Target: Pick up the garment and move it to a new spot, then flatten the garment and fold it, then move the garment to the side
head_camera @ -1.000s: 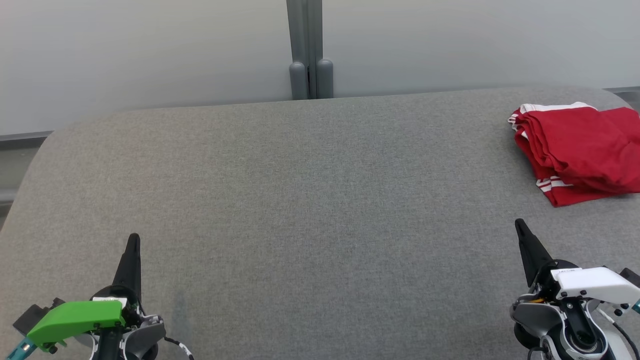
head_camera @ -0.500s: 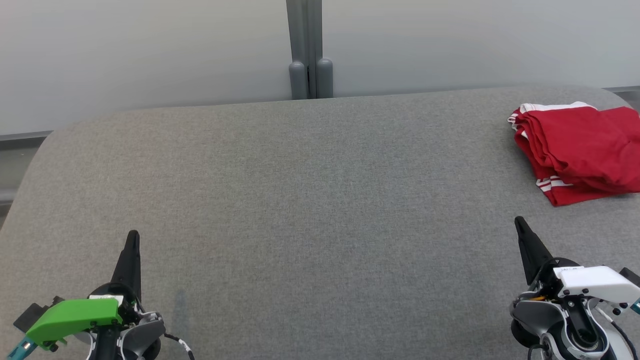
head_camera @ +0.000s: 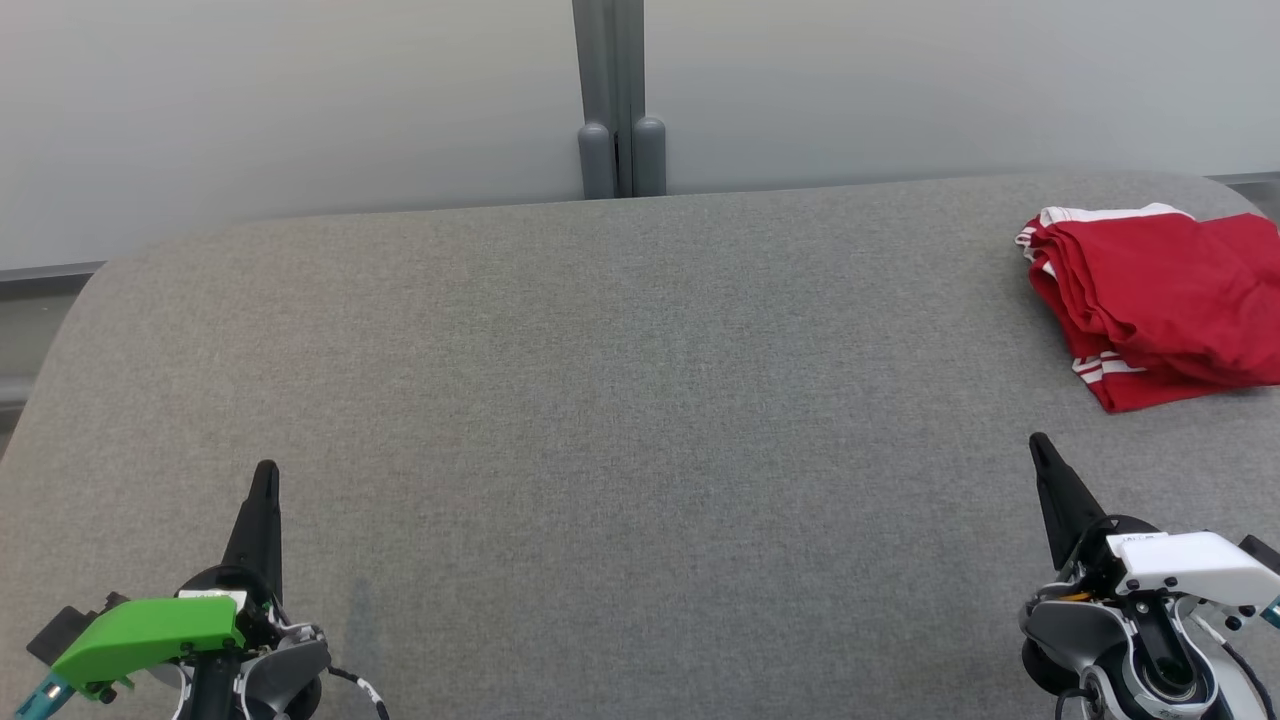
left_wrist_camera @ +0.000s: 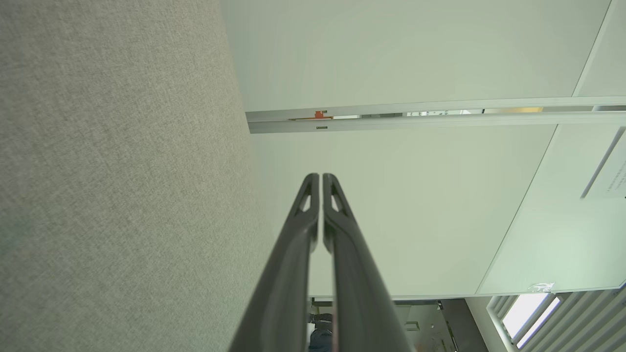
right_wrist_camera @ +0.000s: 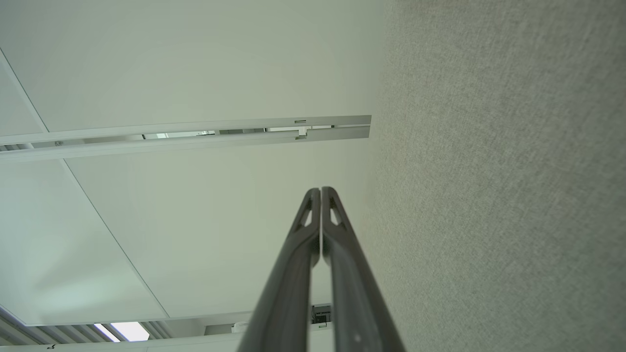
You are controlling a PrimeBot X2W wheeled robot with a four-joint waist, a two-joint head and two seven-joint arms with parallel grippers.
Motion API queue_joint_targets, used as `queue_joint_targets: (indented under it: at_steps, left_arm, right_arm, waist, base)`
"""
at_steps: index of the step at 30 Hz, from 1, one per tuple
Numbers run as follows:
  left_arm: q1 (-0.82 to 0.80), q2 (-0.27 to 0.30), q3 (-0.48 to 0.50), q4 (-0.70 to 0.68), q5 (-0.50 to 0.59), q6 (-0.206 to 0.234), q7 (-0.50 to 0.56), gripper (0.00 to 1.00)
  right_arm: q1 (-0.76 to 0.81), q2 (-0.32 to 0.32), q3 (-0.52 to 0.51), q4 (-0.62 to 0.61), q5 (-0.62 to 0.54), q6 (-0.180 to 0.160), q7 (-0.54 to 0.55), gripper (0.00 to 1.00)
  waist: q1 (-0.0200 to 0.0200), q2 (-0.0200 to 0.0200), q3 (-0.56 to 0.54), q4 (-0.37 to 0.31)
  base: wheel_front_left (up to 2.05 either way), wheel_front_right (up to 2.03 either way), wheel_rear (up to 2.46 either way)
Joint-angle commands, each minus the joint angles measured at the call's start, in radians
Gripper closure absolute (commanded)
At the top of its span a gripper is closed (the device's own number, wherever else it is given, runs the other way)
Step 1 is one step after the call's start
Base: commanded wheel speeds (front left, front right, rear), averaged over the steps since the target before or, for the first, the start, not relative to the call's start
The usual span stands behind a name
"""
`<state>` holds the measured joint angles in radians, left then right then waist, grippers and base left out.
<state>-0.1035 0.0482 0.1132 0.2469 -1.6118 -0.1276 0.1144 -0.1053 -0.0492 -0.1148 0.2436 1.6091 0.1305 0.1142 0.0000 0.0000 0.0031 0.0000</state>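
Writing: a small white label on the right wrist housing (head_camera: 1135, 541) and a notice on the wall (left_wrist_camera: 611, 178) in the left wrist view were both too small to read. The garment's brand could not be made out.

Head view: one garment (head_camera: 1160, 300), red with white stripes at its edges, lay folded at the far right of the grey worktop (head_camera: 640, 400), cut off by the frame edge. My left tool (head_camera: 265, 475) sat near left under a green cover (head_camera: 150, 635). My right tool (head_camera: 1040, 445) sat near right under a white cover (head_camera: 1190, 560), well apart from the garment. A grey post (head_camera: 620, 100) stood at the wall beyond the far edge.

Wrist views: the left tool (left_wrist_camera: 321, 177) had its two fingers pressed together, tips touching, with nothing between them. The right tool (right_wrist_camera: 320, 190) was the same. Each looked along worktop fabric towards pale wall panels. The left wrist view also gave a small orange mark (left_wrist_camera: 320, 115) on a rail and a slatted window (left_wrist_camera: 528, 313).

Count: one garment, two tools, two fingers each.
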Motion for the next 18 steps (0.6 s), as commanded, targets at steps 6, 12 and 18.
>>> queue_joint_targets:
  at_steps: [6, 12, 18]
  left_arm:
    - [-0.011, 0.004, 0.003, -0.003, -0.002, -0.006, 0.003, 1.0]
    - [-0.011, 0.004, 0.003, -0.003, -0.002, -0.006, 0.003, 1.0]
    - [-0.011, 0.004, 0.003, -0.003, -0.002, -0.006, 0.003, 1.0]
  right_arm:
    - [-0.007, -0.001, -0.002, 0.002, 0.006, 0.0, 0.004, 1.0]
    - [-0.007, -0.001, -0.001, 0.002, 0.006, 0.0, 0.004, 1.0]
    - [-0.007, -0.001, -0.001, 0.002, 0.006, 0.0, 0.004, 1.0]
  waist:
    - [0.0, 0.0, 0.0, 0.0]
    - [0.0, 0.0, 0.0, 0.0]
    - [0.0, 0.0, 0.0, 0.0]
  base:
    - [0.0, 0.0, 0.0]
    - [0.0, 0.0, 0.0]
    - [0.0, 0.0, 0.0]
